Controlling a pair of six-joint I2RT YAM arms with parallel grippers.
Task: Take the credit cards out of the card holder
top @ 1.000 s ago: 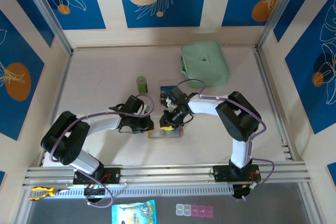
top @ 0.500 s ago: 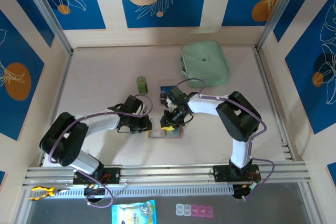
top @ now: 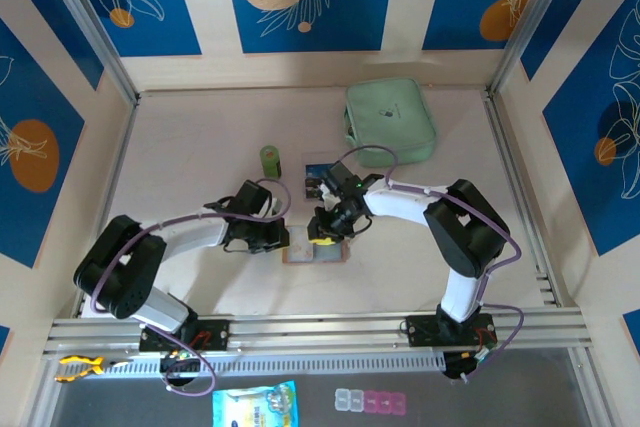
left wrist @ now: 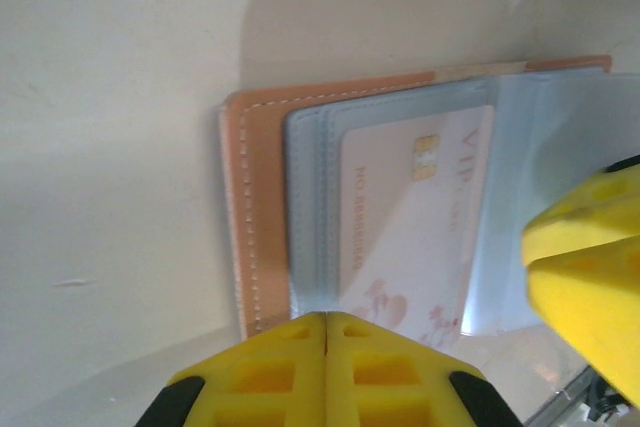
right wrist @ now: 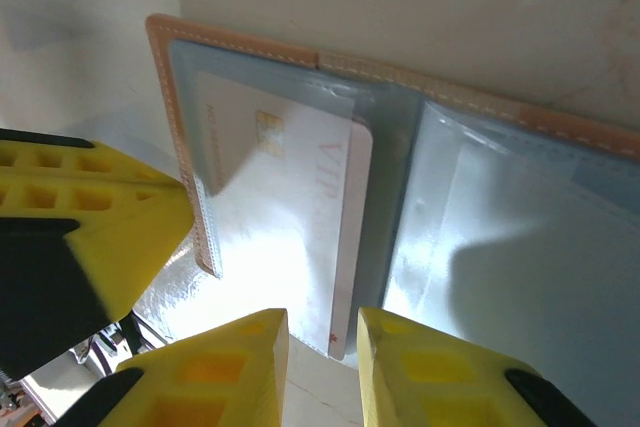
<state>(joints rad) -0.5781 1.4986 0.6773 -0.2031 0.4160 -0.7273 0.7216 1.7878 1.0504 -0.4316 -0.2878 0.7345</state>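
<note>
Rightward went the right arm's elbow as the left jaws clenched at 9 o'clock of the tan card holder [top: 313,254] mid-worktop [top: 200,127], while the right jaws stand parted astride the light, stiff, slippery VIP card [right wrist: 290,187], best pinched by its protruding end.

Top camera: high, looking down over table [top: 190,167]. 2 wrist cameras: very close, both on open card holder [left wrist: 250,247].

The left tool [left wrist: 327,320] partly hides the card holder [left wrist: 246,217] at its left edge.
</note>
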